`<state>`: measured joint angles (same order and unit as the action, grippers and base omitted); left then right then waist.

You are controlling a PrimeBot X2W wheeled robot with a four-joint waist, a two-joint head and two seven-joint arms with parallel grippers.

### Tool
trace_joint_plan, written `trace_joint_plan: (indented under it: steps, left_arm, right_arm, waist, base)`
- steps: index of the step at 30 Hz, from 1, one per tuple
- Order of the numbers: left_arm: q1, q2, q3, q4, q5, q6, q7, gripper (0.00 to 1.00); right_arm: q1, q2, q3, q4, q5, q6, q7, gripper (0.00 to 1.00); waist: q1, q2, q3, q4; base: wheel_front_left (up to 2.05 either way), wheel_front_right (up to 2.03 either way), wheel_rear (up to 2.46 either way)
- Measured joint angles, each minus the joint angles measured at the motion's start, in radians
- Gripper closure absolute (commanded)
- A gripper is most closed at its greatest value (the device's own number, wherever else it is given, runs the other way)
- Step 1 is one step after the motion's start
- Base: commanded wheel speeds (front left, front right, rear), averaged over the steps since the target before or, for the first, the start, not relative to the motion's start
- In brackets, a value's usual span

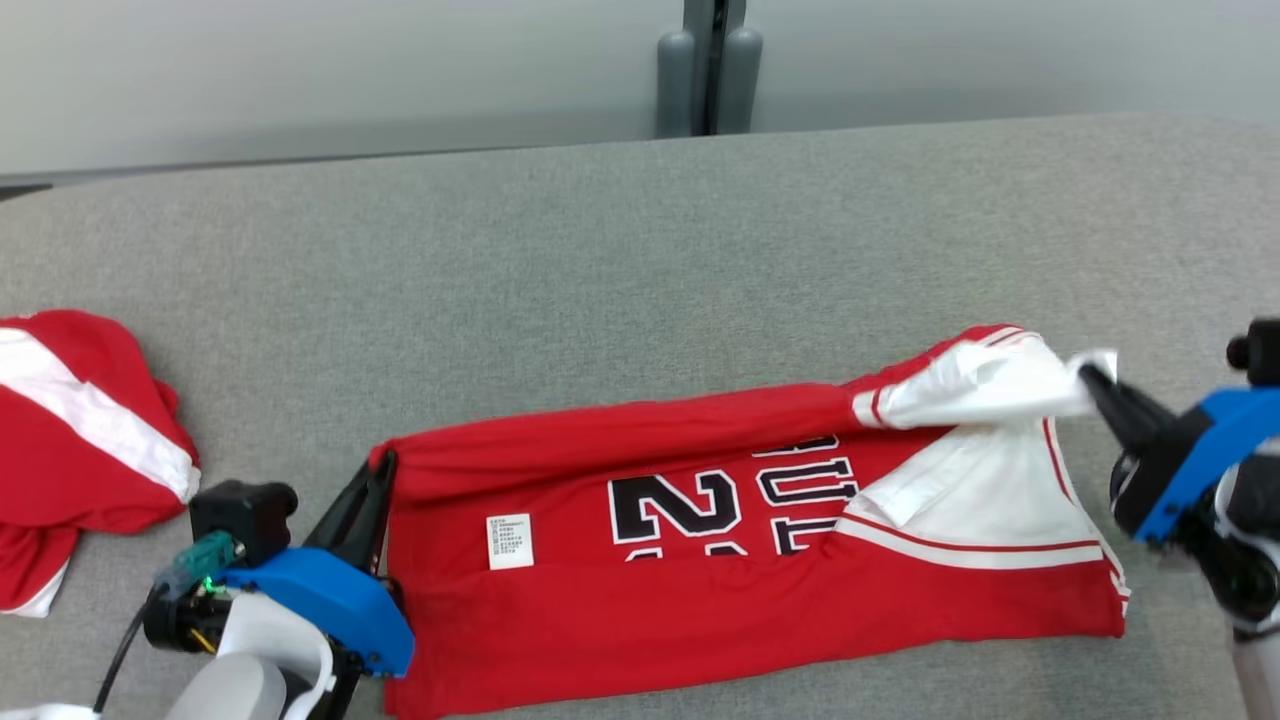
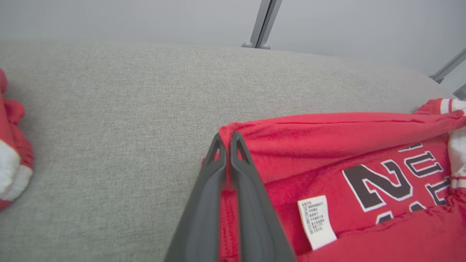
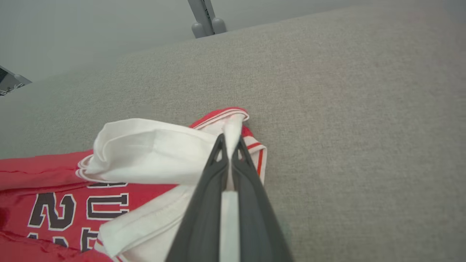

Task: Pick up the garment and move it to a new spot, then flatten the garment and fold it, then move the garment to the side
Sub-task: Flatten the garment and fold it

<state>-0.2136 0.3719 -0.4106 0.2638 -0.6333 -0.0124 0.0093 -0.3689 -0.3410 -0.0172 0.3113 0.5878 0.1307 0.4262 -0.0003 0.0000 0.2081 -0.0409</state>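
Note:
The garment (image 1: 700,590) is a red jersey with white sleeves, black numerals and a small white label, spread lengthwise across the near part of the grey table. My left gripper (image 1: 382,465) is shut on the garment's red hem corner (image 2: 233,136) at its left end. At the right end my right gripper (image 1: 1088,376) is shut on the white sleeve edge (image 3: 231,134), which is lifted and folded over the red body. The sleeve cloth (image 3: 145,153) bunches in loose folds just left of my right fingers.
A second red and white garment (image 1: 70,450) lies crumpled at the table's left edge, and shows again (image 2: 11,160) in the left wrist view. A grey post (image 1: 710,65) stands behind the table's far edge. Bare grey tabletop (image 1: 640,280) stretches beyond the jersey.

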Motion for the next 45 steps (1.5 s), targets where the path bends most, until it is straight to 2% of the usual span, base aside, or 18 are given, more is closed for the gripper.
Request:
trace_joint_plan:
  steps: [7, 8, 9, 10, 11, 15, 19, 24, 32, 38, 43, 44, 45]
  left_arm:
    - [0.033, -0.001, -0.021, 0.037, 0.013, 0.007, -0.022, 1.00]
    - [0.035, -0.001, -0.023, 0.044, 0.019, 0.013, -0.023, 1.00]
    - [0.040, -0.001, -0.026, 0.050, 0.021, 0.015, -0.021, 0.75]
    - [0.048, -0.001, -0.029, 0.056, 0.021, 0.016, -0.021, 0.55]
    - [0.054, -0.001, -0.030, 0.060, 0.020, 0.016, -0.021, 0.00]
    - [0.068, -0.002, -0.024, 0.064, 0.021, 0.026, -0.061, 0.00]
    - [0.071, -0.008, 0.004, 0.053, 0.028, 0.041, -0.158, 0.00]
    - [0.057, -0.019, 0.024, 0.054, 0.061, 0.045, -0.245, 0.00]
    - [-0.004, -0.046, 0.054, 0.071, 0.122, 0.021, -0.270, 0.00]
    - [-0.017, -0.064, 0.079, 0.079, 0.153, 0.002, -0.271, 0.00]
    - [-0.017, -0.075, 0.106, 0.091, 0.166, -0.016, -0.271, 0.00]
    - [-0.017, -0.077, 0.109, 0.093, 0.168, -0.020, -0.271, 0.00]
    - [-0.016, -0.080, 0.113, 0.095, 0.169, -0.023, -0.271, 0.00]
  right_arm:
    - [0.178, 0.049, -0.056, -0.115, -0.052, 0.000, 0.053, 1.00]
    - [0.201, 0.055, -0.060, -0.127, -0.056, 0.000, 0.068, 0.57]
    - [0.222, 0.063, -0.066, -0.133, -0.064, 0.000, 0.085, 0.00]
    - [0.244, 0.071, -0.072, -0.140, -0.073, 0.000, 0.101, 0.00]
    - [0.263, 0.076, -0.076, -0.148, -0.082, 0.000, 0.113, 0.00]
    - [0.296, 0.090, -0.111, -0.200, -0.116, 0.000, 0.123, 0.00]
    - [0.295, 0.105, -0.146, -0.246, -0.140, 0.000, 0.124, 0.00]
    - [0.259, 0.127, -0.188, -0.241, -0.182, 0.000, 0.155, 0.00]
    - [0.121, 0.208, -0.238, -0.070, -0.302, 0.000, 0.174, 0.00]
    - [0.071, 0.229, -0.232, 0.075, -0.412, 0.000, 0.184, 0.00]
    - [0.038, 0.227, -0.211, 0.136, -0.420, -0.001, 0.174, 0.00]
    - [0.033, 0.225, -0.206, 0.144, -0.413, -0.002, 0.165, 0.57]
    - [0.028, 0.223, -0.196, 0.151, -0.407, -0.002, 0.159, 1.00]
  waist:
    - [0.0000, 0.0000, -0.032, -0.007]
    - [0.0000, 0.0000, -0.034, -0.007]
    - [0.0001, 0.0000, -0.036, -0.007]
    - [0.0001, 0.0000, -0.039, -0.007]
    - [0.0001, 0.0000, -0.041, -0.007]
    - [0.0001, 0.0000, -0.050, -0.008]
    - [0.0001, 0.0000, -0.062, -0.006]
    - [0.0002, 0.0000, -0.068, 0.004]
    - [0.0003, 0.0000, -0.036, 0.018]
    - [0.0004, 0.0000, -0.010, 0.037]
    - [0.0003, 0.0000, 0.001, 0.047]
    - [0.0003, 0.0000, 0.001, 0.047]
    - [0.0004, 0.0000, 0.002, 0.047]
  base:
    - [0.00, 0.00, 0.00]
    - [0.00, 0.00, 0.00]
    - [0.00, 0.00, 0.00]
    - [0.00, 0.00, 0.00]
    - [0.00, 0.00, 0.00]
    - [0.00, 0.00, 0.00]
    - [0.00, 0.00, 0.00]
    - [0.00, 0.00, 0.00]
    - [0.00, 0.00, 0.00]
    - [0.00, 0.00, 0.00]
    - [0.00, 0.00, 0.00]
    - [0.00, 0.00, 0.00]
    - [0.00, 0.00, 0.00]
